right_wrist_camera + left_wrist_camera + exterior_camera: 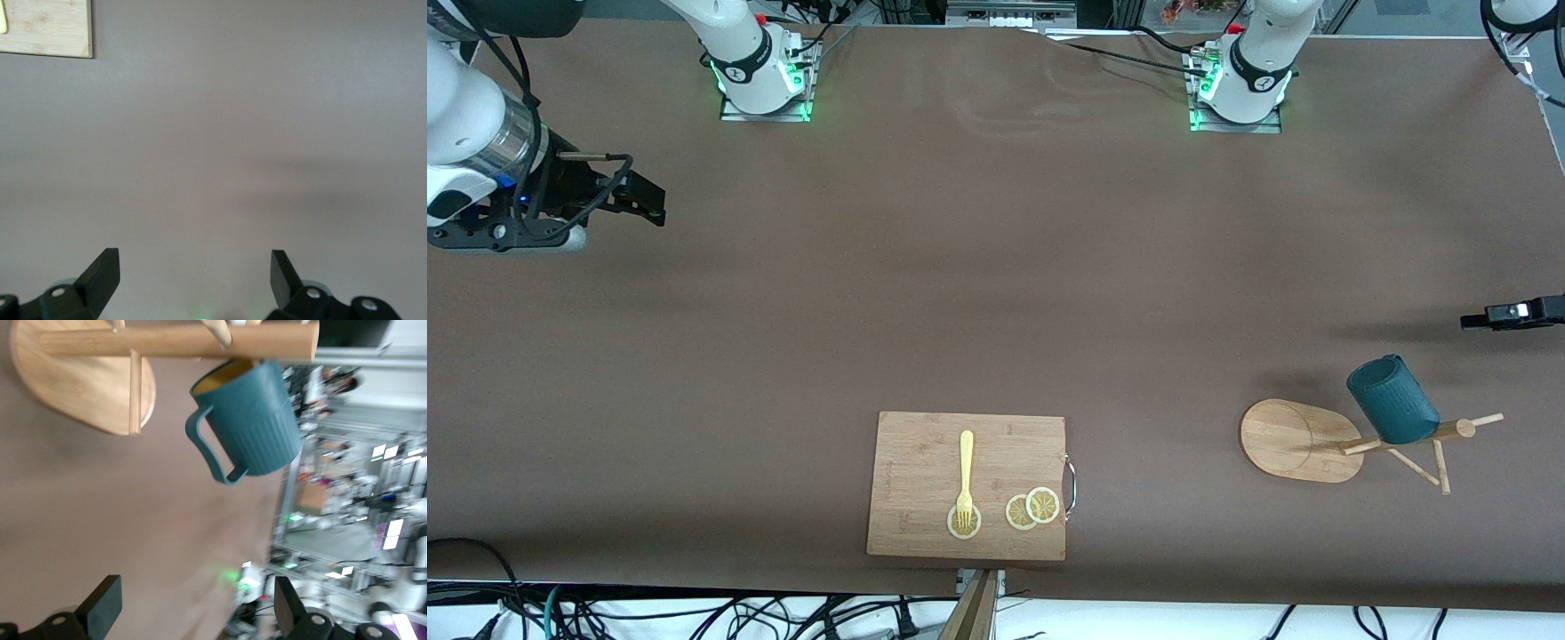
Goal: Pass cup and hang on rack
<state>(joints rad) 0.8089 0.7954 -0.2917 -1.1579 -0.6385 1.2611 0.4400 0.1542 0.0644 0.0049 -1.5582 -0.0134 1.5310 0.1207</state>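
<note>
The teal ribbed cup (1392,399) hangs on the wooden rack (1301,440), near the left arm's end of the table. In the left wrist view the cup (250,420) sits tilted with its yellow mouth over a peg by the post (173,341), and its handle is free. My left gripper (1494,317) is open and empty, apart from the cup, at the edge of the front view; its fingers stand wide apart in the left wrist view (197,607). My right gripper (640,196) is open and empty over bare table at the right arm's end, also shown in the right wrist view (193,280).
A rectangular bamboo cutting board (925,444) lies near the front edge of the table, with a yellow fork (966,476) and lemon slices (1033,508) on it. Its corner shows in the right wrist view (47,27). Brown cloth covers the table.
</note>
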